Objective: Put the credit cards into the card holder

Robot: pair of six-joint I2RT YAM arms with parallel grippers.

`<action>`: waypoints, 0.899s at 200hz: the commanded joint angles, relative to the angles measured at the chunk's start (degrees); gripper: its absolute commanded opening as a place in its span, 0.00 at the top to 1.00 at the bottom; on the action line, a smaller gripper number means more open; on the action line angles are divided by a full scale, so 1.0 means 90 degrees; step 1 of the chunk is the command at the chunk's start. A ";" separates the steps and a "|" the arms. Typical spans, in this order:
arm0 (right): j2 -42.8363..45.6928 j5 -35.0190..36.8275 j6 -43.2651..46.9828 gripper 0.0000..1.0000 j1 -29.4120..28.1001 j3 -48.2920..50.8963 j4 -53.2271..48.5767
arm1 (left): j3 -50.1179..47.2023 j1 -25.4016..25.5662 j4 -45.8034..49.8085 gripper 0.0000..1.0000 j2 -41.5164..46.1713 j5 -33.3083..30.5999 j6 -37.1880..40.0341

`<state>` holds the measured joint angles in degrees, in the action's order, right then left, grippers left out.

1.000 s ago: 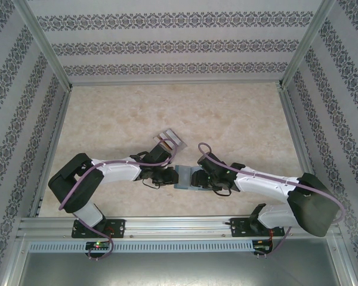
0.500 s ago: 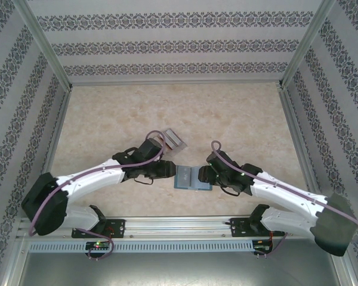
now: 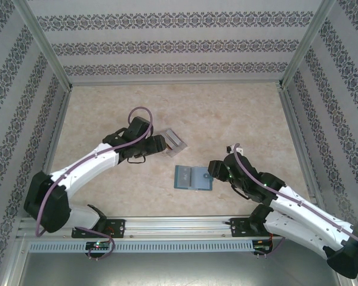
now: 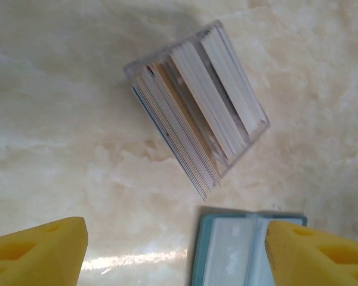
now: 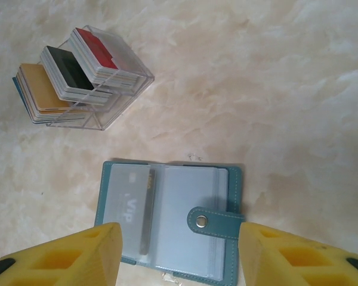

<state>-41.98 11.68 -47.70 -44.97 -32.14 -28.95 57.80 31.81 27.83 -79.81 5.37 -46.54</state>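
The left gripper (image 4: 176,253) is released, jaws wide with nothing between them. The cards (image 4: 197,113) stand on edge straight ahead of its fingertips, packed in a clear box (image 5: 116,98). The holder (image 5: 167,214) lies open on the table, one corner just inside the left gripper's right-hand fingertip. The right gripper (image 5: 179,259) is also spread and empty. The holder sits just ahead of it, between the lines of its two jaws, and the box is farther ahead and off to its left.

The likeliest trouble is the pick. The cards are pressed face to face, so jaws closing on the stack may pinch several at once or drag neighbours up. The box looks light (nothing pins it), so an off-centre approach could tip it or push it away. At the holder nothing clamps the pages. A card pushed in at an angle could slide the holder, catch on the snap tab (image 5: 212,221) lying across the right page, or jam against the card (image 5: 131,211) in the left pocket.
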 commanded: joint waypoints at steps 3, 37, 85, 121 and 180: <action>0.0139 0.0261 0.0212 0.45 0.0132 0.0114 -0.0172 | 0.0316 -0.0046 -0.0311 0.21 -0.0372 -0.0071 -0.0421; 0.0244 0.0179 0.0341 0.44 0.0230 0.0162 -0.0171 | 0.0450 -0.0043 -0.1032 0.21 -0.0964 0.0187 -0.0868; 0.0565 0.0059 0.0389 0.44 0.0424 0.0258 -0.0247 | 0.0759 -0.0044 -0.1469 0.30 -0.1571 0.0392 -0.1143; 0.0774 -0.0037 0.0368 0.44 0.0506 0.0328 -0.0331 | 0.0880 -0.0028 -0.1641 0.35 -0.1563 0.0498 -0.1148; 0.0786 -0.0145 0.0340 0.44 0.0600 0.0388 -0.0326 | 0.1067 -0.0028 -0.1768 0.41 -0.2148 0.0750 -0.1098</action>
<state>-35.03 11.03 -45.01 -40.23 -29.12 -31.11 65.39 31.75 14.72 -96.20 10.24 -56.03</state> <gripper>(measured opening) 0.558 0.598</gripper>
